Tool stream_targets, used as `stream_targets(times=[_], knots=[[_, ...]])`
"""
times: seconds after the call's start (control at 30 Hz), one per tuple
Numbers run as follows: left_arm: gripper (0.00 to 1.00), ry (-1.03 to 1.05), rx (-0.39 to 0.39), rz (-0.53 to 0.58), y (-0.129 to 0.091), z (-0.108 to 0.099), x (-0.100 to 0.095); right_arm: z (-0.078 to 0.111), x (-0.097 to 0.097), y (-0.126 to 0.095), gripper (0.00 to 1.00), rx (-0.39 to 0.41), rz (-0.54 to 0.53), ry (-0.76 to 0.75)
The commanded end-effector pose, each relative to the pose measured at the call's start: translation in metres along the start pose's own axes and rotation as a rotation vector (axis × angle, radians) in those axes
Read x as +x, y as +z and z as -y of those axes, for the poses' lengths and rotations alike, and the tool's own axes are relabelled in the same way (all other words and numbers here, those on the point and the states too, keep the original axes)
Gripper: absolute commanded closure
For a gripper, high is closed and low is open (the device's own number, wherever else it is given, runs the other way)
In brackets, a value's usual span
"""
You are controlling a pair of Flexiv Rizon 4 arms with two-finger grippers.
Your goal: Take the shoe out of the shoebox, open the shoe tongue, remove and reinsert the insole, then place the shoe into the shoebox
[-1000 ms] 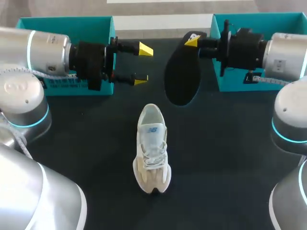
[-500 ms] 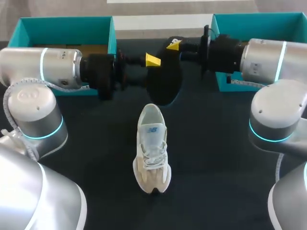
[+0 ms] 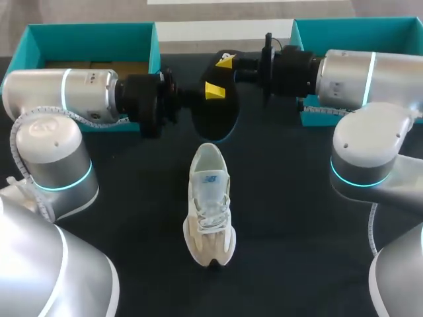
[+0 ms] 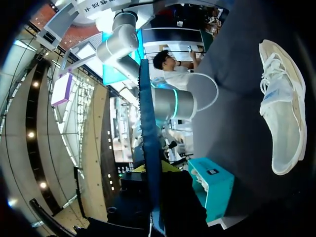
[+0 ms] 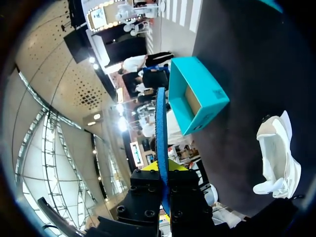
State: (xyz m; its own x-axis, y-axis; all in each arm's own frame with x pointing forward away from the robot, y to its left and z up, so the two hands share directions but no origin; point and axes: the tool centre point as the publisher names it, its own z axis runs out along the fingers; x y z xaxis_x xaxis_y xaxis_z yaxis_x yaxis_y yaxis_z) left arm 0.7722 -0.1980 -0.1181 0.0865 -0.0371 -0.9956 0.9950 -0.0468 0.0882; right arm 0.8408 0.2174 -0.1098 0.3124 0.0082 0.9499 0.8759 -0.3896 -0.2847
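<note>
A black insole (image 3: 215, 122) hangs in the air above the table's far middle, held from both sides. My right gripper (image 3: 226, 61) is shut on its upper end. My left gripper (image 3: 213, 92) is shut on its middle, one yellow tip showing against the black. In the left wrist view the insole (image 4: 148, 108) runs edge-on, blue, out from between the left gripper (image 4: 153, 170). The right wrist view shows the same insole (image 5: 161, 123) rising from the right gripper (image 5: 163, 168). The white sneaker (image 3: 210, 205) lies upright on the dark table, toe toward the front edge, below the insole.
A teal shoebox (image 3: 92, 33) stands at the back left, behind my left arm. A second teal box (image 3: 357, 30) stands at the back right, behind my right arm. Dark table surface lies to both sides of the shoe (image 4: 281, 108).
My right arm carried the insole leftward. My left gripper swung right to meet it and went from wide open to shut on the insole. The shoe has not moved.
</note>
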Motion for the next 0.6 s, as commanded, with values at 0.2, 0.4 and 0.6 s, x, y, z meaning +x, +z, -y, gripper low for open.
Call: stream_targets(times=[0.2, 0.4, 0.6], knots=[[1.0, -0.009, 0.017, -0.009, -0.01, 0.01, -0.004, 0.007, -0.01, -0.016, 0.0, 0.026, -0.005, -0.044], [1.0, -0.047, 0.052, 0.017, -0.026, 0.011, -0.005, 0.017, -0.015, -0.043, 0.0, 0.137, -0.011, -0.158], [1.0, -0.058, 0.046, 0.019, -0.037, 0.014, -0.007, 0.027, -0.012, -0.064, 0.0, 0.227, 0.0, -0.201]])
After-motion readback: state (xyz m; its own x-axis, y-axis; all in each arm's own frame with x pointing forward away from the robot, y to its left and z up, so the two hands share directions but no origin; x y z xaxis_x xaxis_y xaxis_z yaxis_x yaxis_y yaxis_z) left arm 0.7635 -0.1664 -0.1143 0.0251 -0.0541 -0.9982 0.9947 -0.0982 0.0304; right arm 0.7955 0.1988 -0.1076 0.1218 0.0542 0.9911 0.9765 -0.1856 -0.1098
